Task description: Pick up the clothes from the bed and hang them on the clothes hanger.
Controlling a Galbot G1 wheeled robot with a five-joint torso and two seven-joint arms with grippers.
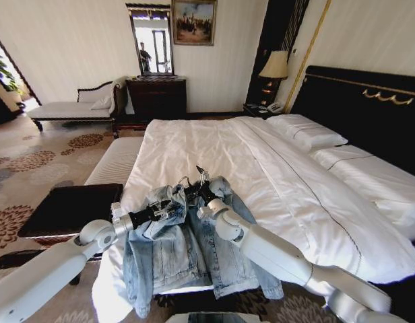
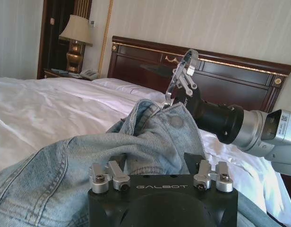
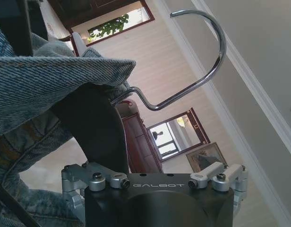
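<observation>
Both grippers at the denim jacket's collar

Left gripper [image 1: 168, 209] and right gripper [image 1: 201, 183] meet on the denim jacket [image 1: 187, 252], draped over the bed [image 1: 275, 182] foot.

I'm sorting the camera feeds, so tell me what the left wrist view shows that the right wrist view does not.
Left wrist view alone: the bed with white sheets, its headboard, a lamp, and the right pincer raised above the jacket collar. Right wrist view alone: the metal hook of the clothes hanger, a mirror and a framed picture on the wall. Both share the denim jacket.
</observation>
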